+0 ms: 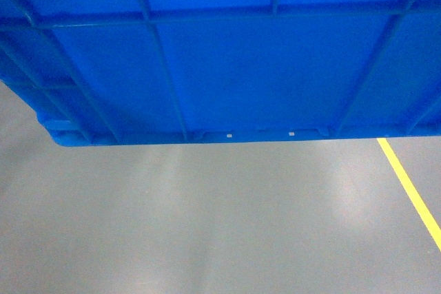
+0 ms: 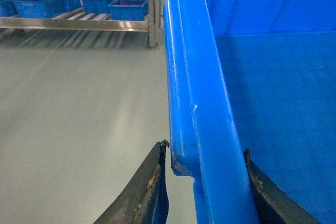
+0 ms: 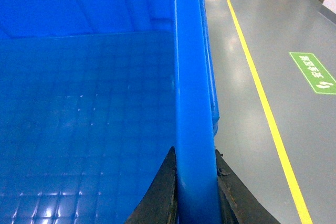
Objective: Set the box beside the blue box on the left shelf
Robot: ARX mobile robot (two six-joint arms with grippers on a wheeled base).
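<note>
The box [image 1: 227, 67], a big bright-blue ribbed crate, hangs above the grey floor and fills the top half of the head view. My left gripper [image 2: 206, 150] is shut on its left rim [image 2: 199, 103], one dark finger [image 2: 152, 187] outside and one inside. On the opposite rim [image 3: 191, 87], my right gripper [image 3: 195, 153] is shut, its fingers tight against both faces. The crate's inside is empty. The left shelf [image 2: 79, 23], a silvery roller rack, stands far off at the top left of the left wrist view and carries several small blue boxes [image 2: 128, 8]. Neither gripper shows in the head view.
Grey floor [image 1: 207, 225] lies under and ahead of the crate. A yellow line [image 1: 410, 187] runs along the right side, the same yellow line [image 3: 262, 103] showing in the right wrist view beside a green floor sign [image 3: 317, 72]. A metal rack post [image 2: 153, 9] stands at the shelf's end.
</note>
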